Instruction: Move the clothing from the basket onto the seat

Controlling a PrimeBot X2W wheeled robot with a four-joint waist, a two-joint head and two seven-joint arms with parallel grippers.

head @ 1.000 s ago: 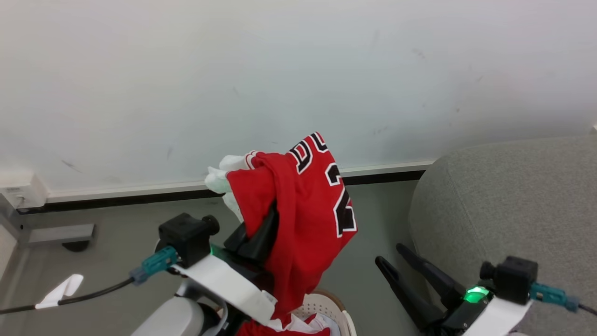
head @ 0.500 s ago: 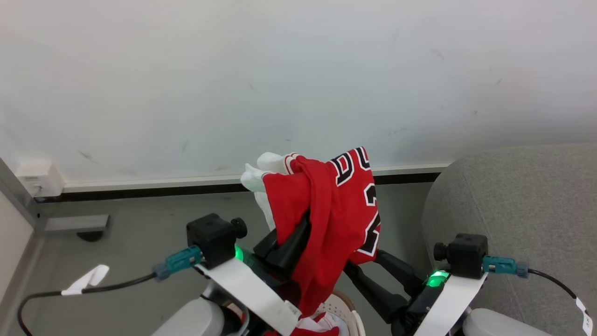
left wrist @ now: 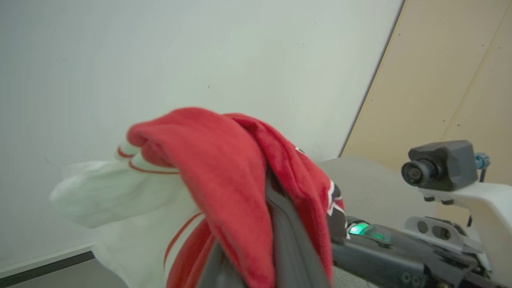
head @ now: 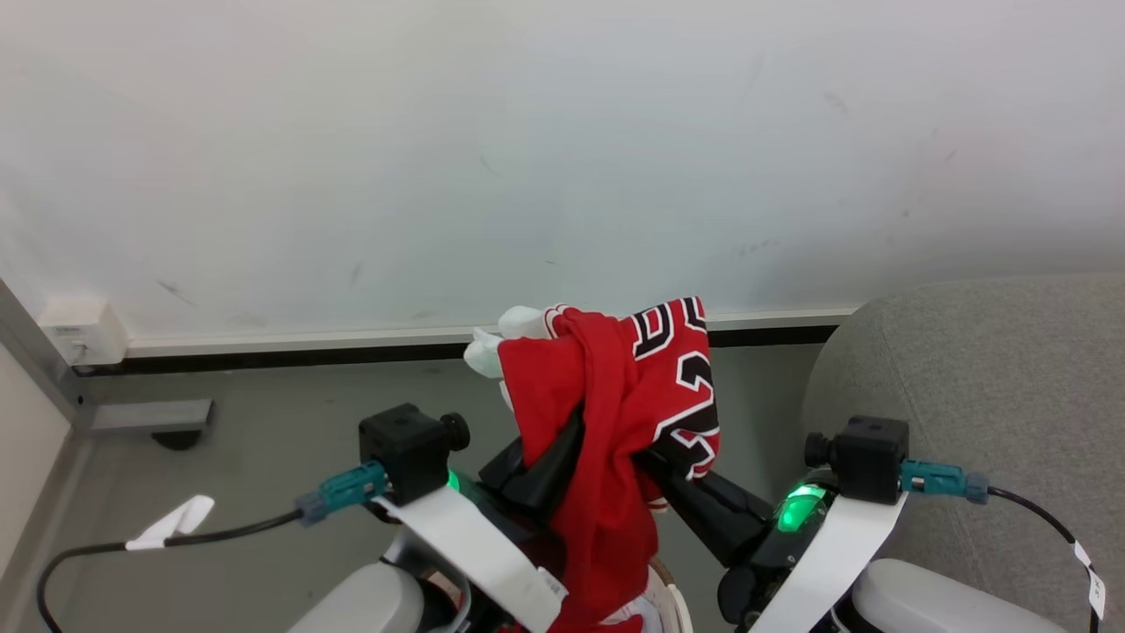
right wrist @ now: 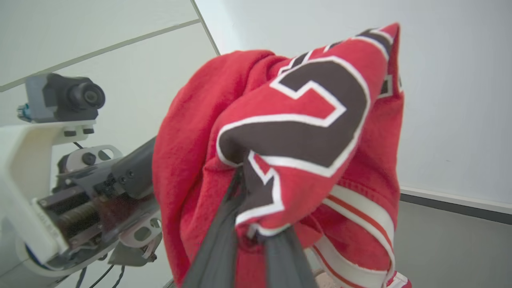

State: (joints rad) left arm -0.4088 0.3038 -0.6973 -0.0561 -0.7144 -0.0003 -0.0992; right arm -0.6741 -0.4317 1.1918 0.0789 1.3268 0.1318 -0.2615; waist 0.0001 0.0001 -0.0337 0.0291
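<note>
The clothing, a red jersey with black white-edged numerals and a white lining showing at its far left side, hangs in the air in front of the wall, bunched at the top. Its long axis runs roughly up and down, and its tail trails to the basket at the near edge of the head view. The left gripper comes up from the near left with its fingers together inside the bunch and the cloth draped over them. The right gripper reaches in from the near right. In its wrist view its two dark fingers meet on a fold of the numeral panel, so both grippers appear to be pinching the same garment, one on each side of the bunch. The seat lies to the right of the jersey, apart from it across a strip of grey floor, and its rounded padded edge is just beside the right arm. That arm is therefore the nearer one. The carry probably has to go rightward and high enough for the hanging tail to clear the basket rim and the seat's edge.
</note>
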